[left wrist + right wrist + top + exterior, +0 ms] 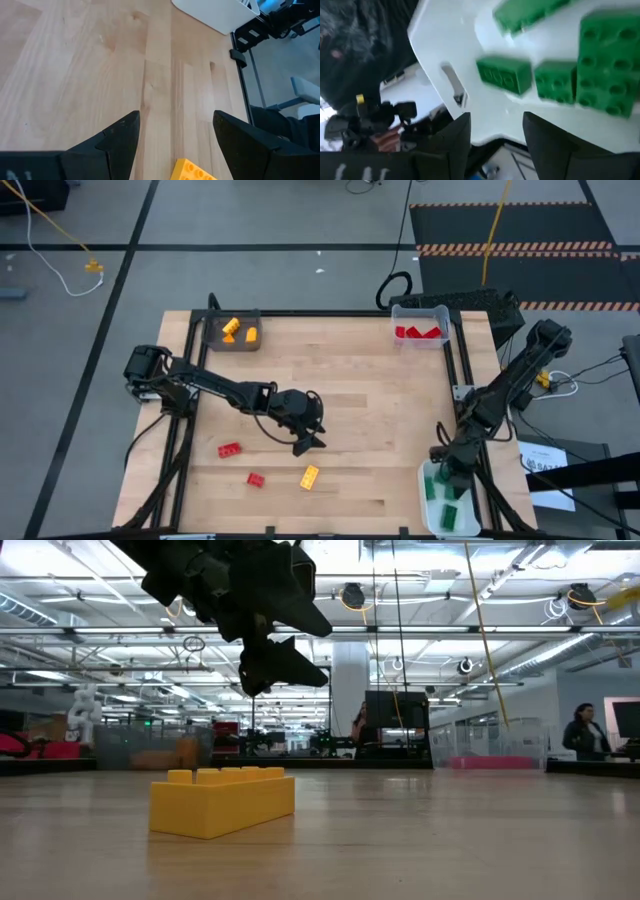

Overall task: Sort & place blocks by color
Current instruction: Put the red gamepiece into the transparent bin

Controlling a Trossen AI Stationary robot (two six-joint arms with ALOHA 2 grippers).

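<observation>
Overhead, a pale wooden table [360, 380] carries three small trays at its corners and edges, each gathering toy blocks of one colour. A dark grey tray [232, 332] at the far left corner holds yellow-orange blocks [238, 331], a clear tray [420, 326] at the far right corner holds red blocks [418, 333], and a white tray [447, 498] at the near right corner holds green blocks [570, 75].

Three blocks lie loose on the near left part of the table: two red blocks [230, 449] and, just beside the nearer one, a yellow block [310, 476].

The left gripper [308, 438] hangs above the table just short of the yellow block, its jaws apart and empty, tilted out to the right past it. Its closeness suggests the yellow block is the next pick, bound for the grey tray.

The right gripper [443, 470] hovers over the white tray. Its jaws stand apart with nothing between them, and green blocks rest in the tray directly below, which suggests a release there.

Beyond the table, a person [583, 732] stands far off in the room.
</observation>
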